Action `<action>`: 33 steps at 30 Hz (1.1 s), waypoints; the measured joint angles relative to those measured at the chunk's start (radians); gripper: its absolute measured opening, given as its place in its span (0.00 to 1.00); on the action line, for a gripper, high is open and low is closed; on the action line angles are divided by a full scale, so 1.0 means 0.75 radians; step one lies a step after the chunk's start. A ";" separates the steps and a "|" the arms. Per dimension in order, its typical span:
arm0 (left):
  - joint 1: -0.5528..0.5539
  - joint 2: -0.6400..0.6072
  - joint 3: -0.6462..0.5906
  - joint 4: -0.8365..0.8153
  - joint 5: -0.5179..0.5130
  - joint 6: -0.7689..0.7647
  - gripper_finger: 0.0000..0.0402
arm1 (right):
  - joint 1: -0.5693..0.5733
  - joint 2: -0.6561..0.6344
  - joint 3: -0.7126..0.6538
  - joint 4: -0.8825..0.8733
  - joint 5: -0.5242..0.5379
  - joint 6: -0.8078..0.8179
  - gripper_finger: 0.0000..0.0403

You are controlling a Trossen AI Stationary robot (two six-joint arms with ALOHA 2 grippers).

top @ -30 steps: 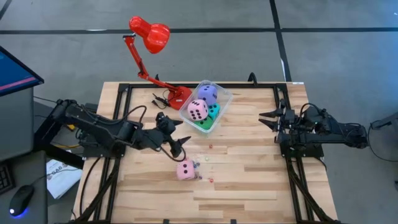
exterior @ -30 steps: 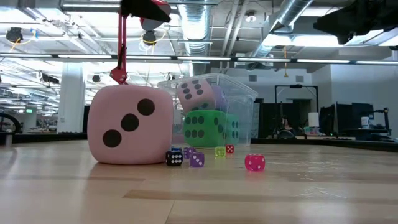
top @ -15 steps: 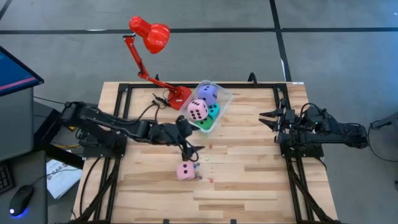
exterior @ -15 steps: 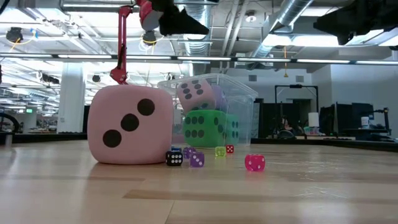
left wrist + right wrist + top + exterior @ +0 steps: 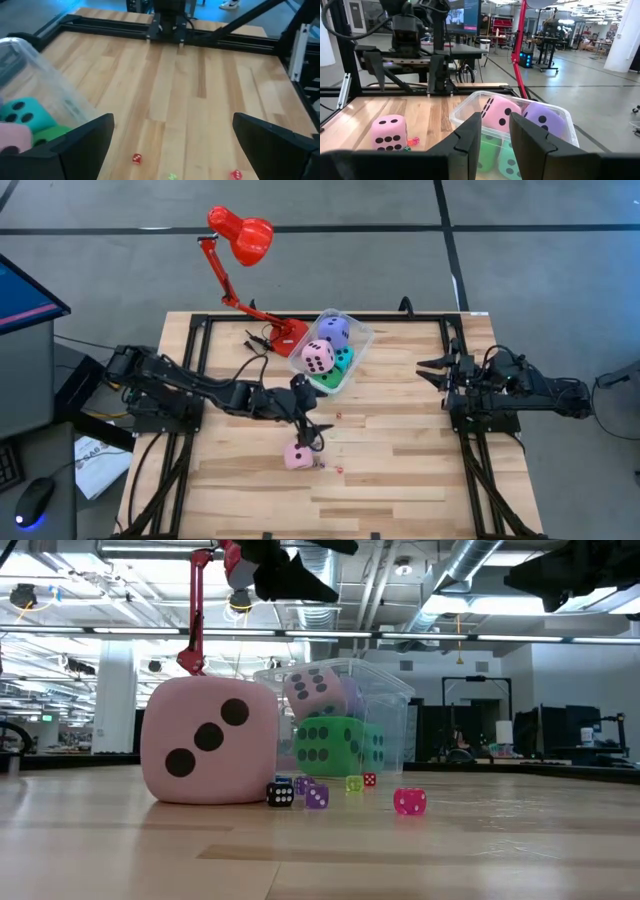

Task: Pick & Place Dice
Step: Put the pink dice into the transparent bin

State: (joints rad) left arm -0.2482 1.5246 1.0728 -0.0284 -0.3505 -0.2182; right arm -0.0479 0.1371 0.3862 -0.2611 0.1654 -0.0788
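High view: left gripper (image 5: 313, 432) hovers just above loose pink die (image 5: 297, 455) mid-table, fingers spread wide, holding nothing. Other big dice sit in clear tub (image 5: 358, 338) at 12 o'clock. Right gripper (image 5: 428, 370) parked at 3 o'clock, fingers barely apart, empty.

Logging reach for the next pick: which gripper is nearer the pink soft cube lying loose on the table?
Left. The left gripper hovers open just above the pink soft cube; the right gripper waits at the table's right side.
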 joint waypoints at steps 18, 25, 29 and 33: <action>-0.132 -0.002 0.046 0.005 -0.093 -0.176 1.00 | 0.000 0.000 0.000 0.000 0.000 0.000 0.24; -0.197 0.015 0.046 0.153 -0.144 -0.209 1.00 | 0.000 0.000 0.000 0.000 0.000 0.001 0.24; -0.231 0.077 0.046 0.261 -0.160 -0.168 1.00 | 0.000 0.000 0.000 0.000 -0.001 0.001 0.24; -0.238 0.136 0.045 0.222 -0.160 -0.166 1.00 | 0.000 0.000 0.000 0.000 -0.001 0.001 0.24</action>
State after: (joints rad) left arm -0.4270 1.6267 1.1069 0.1383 -0.4706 -0.3424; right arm -0.0479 0.1371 0.3862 -0.2611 0.1650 -0.0784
